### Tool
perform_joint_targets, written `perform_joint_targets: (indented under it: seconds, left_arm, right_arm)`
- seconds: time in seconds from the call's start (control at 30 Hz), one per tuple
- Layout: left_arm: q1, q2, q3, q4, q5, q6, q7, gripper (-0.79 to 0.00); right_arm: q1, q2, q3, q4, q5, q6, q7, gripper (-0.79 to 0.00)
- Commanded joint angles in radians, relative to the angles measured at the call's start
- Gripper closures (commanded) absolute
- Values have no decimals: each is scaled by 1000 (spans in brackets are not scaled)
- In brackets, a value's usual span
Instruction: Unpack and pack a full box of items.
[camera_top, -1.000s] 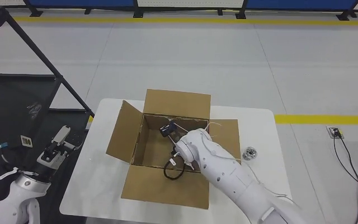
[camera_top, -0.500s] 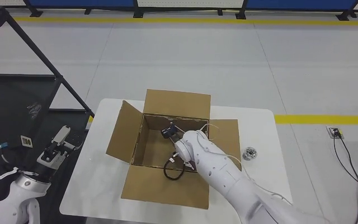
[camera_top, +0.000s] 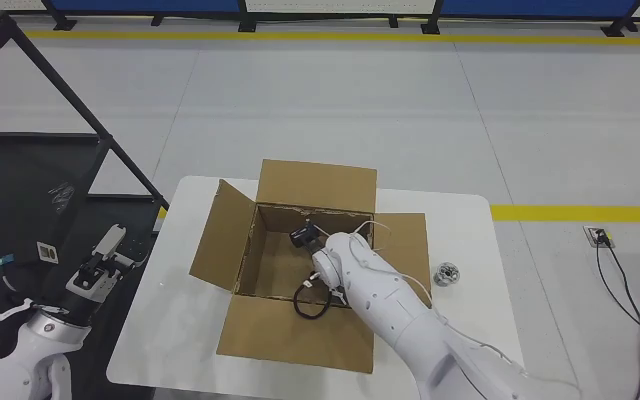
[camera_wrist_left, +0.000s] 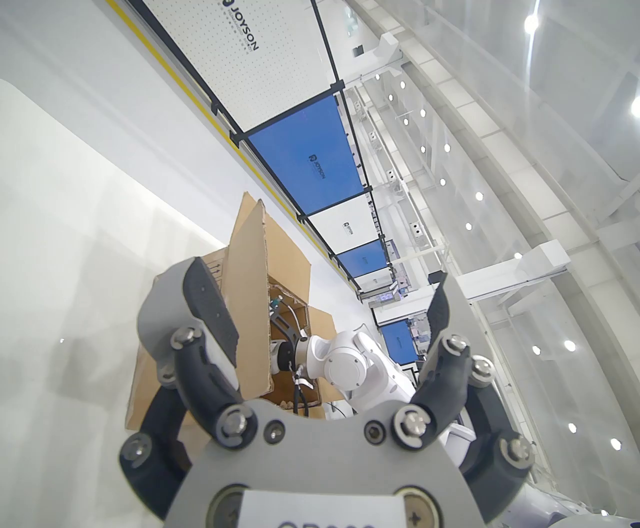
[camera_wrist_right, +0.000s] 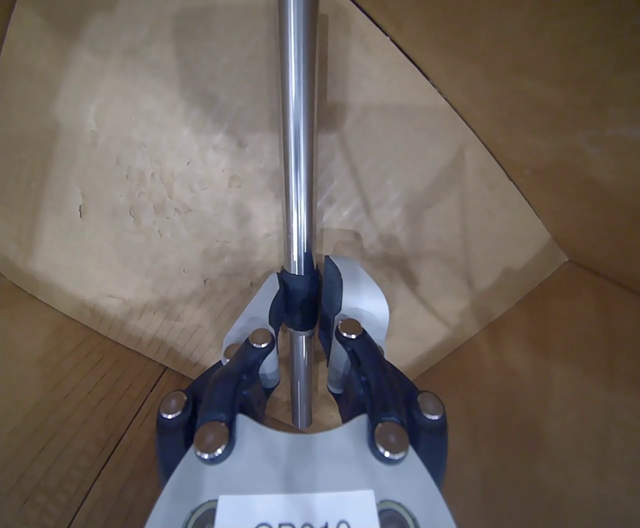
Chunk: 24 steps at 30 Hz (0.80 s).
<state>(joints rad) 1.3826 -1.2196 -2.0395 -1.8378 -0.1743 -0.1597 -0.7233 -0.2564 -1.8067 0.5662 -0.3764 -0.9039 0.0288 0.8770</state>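
Note:
An open cardboard box (camera_top: 290, 185) stands mid-table with its flaps spread. My right arm reaches down into it, and the right gripper (camera_top: 305, 240) hangs above the box's bare brown floor (camera_wrist_right: 150, 175). That gripper (camera_wrist_right: 306, 287) is closing on a thin shiny metal rod (camera_wrist_right: 295, 150), which points from the fingers toward the far inside wall. My left gripper (camera_top: 100, 265) is off the table's left edge, away from the box. In the left wrist view it (camera_wrist_left: 320, 295) stands open with nothing between its fingers, facing the box (camera_wrist_left: 250, 300) and the right arm (camera_wrist_left: 350, 360).
A small round metallic object (camera_top: 446, 273) lies on the white table (camera_top: 180, 300) right of the box. A black cable loop (camera_top: 310, 303) hangs from the right arm over the box's near wall. A dark frame with netting (camera_top: 60, 190) stands to the left.
The right arm has shifted slightly inside the box, its gripper closing on the rod. The left arm has not moved.

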Motion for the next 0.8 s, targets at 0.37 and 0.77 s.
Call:
perform_joint_targets:
  seconds: [0.37,0.77]
  left_arm:
    - [0,0,0,0,0,0,0,-785]
    - [0,0,0,0,0,0,0,-785]
  right_arm:
    - [26,-33,20,86,29,-47,-26,0]
    - [62,-10,82,-16,90,-218,-11,0]
